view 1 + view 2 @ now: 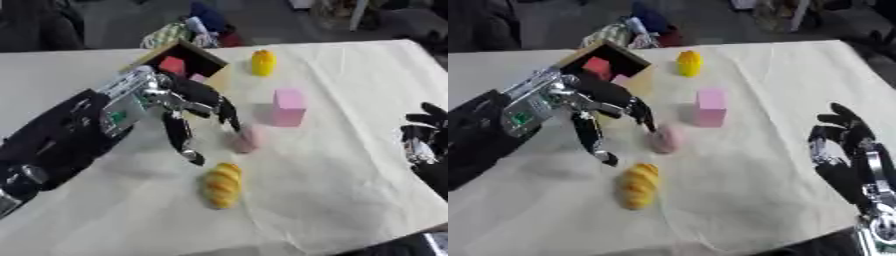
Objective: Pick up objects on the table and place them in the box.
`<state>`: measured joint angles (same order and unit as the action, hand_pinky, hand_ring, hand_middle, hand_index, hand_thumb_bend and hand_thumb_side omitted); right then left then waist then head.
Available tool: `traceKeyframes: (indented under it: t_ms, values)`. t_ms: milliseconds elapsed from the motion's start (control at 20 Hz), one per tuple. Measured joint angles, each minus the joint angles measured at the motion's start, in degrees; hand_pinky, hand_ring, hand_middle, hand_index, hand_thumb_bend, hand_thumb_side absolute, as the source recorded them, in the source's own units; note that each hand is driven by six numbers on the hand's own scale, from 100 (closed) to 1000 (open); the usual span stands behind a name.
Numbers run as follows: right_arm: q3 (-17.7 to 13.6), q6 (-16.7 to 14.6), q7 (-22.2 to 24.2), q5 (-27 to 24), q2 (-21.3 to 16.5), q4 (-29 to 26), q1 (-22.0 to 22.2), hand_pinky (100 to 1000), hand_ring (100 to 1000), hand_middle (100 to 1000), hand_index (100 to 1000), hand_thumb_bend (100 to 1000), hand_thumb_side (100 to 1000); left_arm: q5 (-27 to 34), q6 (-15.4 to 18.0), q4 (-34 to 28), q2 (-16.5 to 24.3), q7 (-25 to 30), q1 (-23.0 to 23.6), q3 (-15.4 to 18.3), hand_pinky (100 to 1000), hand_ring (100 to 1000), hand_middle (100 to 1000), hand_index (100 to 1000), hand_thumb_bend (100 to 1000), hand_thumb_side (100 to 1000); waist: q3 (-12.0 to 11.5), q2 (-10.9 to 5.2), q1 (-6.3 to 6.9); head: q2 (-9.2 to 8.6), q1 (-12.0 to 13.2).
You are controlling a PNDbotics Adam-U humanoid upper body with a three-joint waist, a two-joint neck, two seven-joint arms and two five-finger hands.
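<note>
1. Toward the far left corner of the tabletop stands the box, open side up, dark inside. A red block and a small pink piece already lie in it.
2. Left hand hangs above the cloth just in front of the box, fingers spread wide and pointing down, holding nothing. Its fingertips reach down beside the small pink rounded object; contact cannot be told.
3. Small pink rounded object: mid-table, between the left hand and the pink cube. Judged light and smooth, likely to roll if nudged. Best taken from above, thumb and fingers on opposite sides.
4. Bread-shaped toy: nearer the front edge, lying lengthwise, ridged golden surface. Judged light, possibly slightly soft. Take across the short width at the middle; the ridges should help against slip.
5. Yellow object: near the far edge, just right of the box, upright. Judged light and rigid; grip round the body.
6. Pink cube: centre of the table, apart from the rest. Flat faces, judged light and stiff; pinch two opposite sides.
7. Right hand: at the right edge, idle, fingers relaxed and up, empty.
</note>
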<state>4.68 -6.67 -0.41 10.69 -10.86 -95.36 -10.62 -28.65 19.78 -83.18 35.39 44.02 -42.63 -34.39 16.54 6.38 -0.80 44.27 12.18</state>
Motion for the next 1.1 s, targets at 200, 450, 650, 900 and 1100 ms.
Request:
traceKeyframes:
  t_ms: [200,450,650,900,1100]
  values:
    - [0.0,0.0,0.0,0.0,0.0,0.0,0.0,848,745,756,927,100,439,1.7,0.2,-1.0,0.1,-0.2,1.4,-0.3,821,789,815,902,490,227,0.2,0.00,0.00,0.00,0.0]
    - [0.0,0.0,0.0,0.0,0.0,0.0,-0.1,848,745,756,927,100,439,2.9,0.6,-1.8,0.1,-0.6,3.4,-0.3,804,770,808,916,499,170,0.4,0.01,0.00,0.00,-0.1]
    - [0.0,0.0,0.0,0.0,0.0,0.0,-0.3,848,745,756,927,100,440,2.6,1.9,-2.3,0.1,-1.9,4.7,-0.2,790,726,779,890,497,122,0.5,0.01,0.00,0.00,-0.2]
    - [0.1,-0.1,0.1,0.0,0.0,0.0,-0.5,848,745,756,927,100,440,0.2,3.7,-2.3,-1.1,-3.7,4.8,0.0,698,622,676,814,484,100,0.6,0.01,-0.01,0.00,-0.2]
    - [0.3,0.0,0.3,0.0,0.0,0.0,-0.9,848,745,756,928,100,440,-3.5,4.4,-2.0,-3.6,-4.4,4.7,0.0,682,587,617,777,499,100,0.8,0.01,-0.02,0.00,-0.2]
